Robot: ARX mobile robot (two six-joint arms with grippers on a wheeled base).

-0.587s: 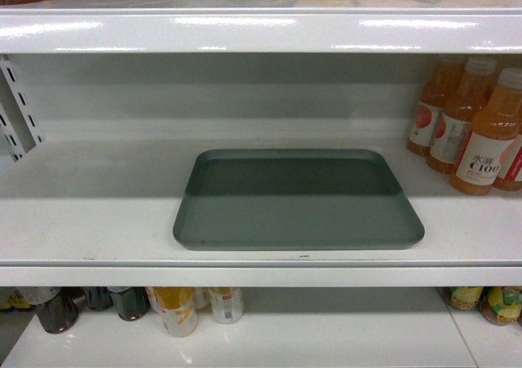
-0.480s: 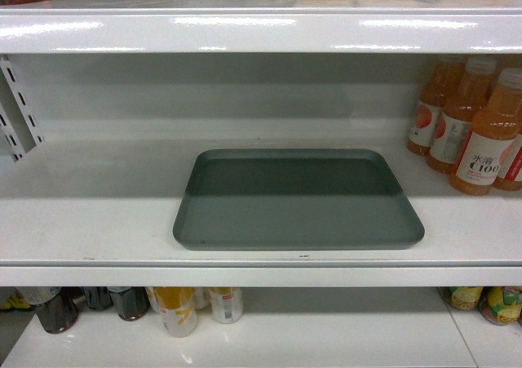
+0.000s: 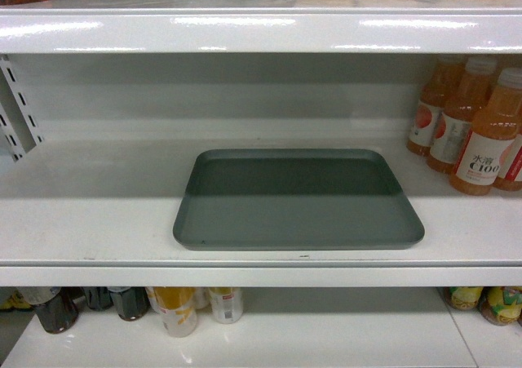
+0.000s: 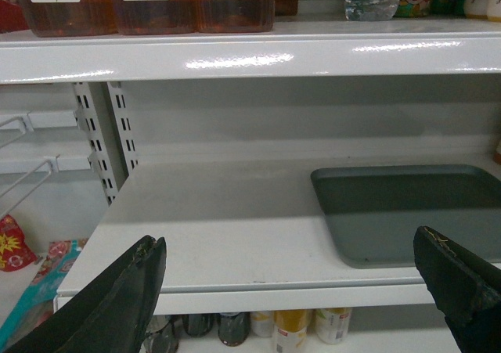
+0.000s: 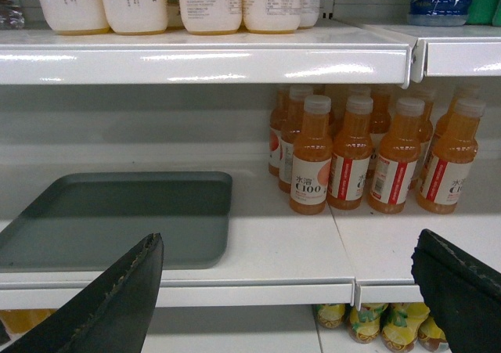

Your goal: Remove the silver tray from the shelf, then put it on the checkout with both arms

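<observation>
I see the dark grey-green tray (image 3: 298, 198) lying flat on the shelf (image 3: 90, 221), its near edge just behind the shelf's front lip. I take the tray as landmark.

Left gripper (image 4: 301, 290): jaws spread wide, holding nothing and touching nothing. In the left wrist view its fingers (image 4: 117, 306) sit in front of the shelf lip, one well to the left of the tray, the other in front of the tray's near edge, which runs out of that view on the right.

Right gripper (image 5: 293, 290): jaws likewise spread wide, empty, no contact. In the right wrist view one finger lies across the tray's near edge, the other well to the right of the tray.

Neither gripper appears in the head view.

Orange juice bottles (image 5: 352, 153) stand upright to the right of the tray, clear of it. More bottles (image 3: 175, 307) stand on the board below the tray.
</observation>
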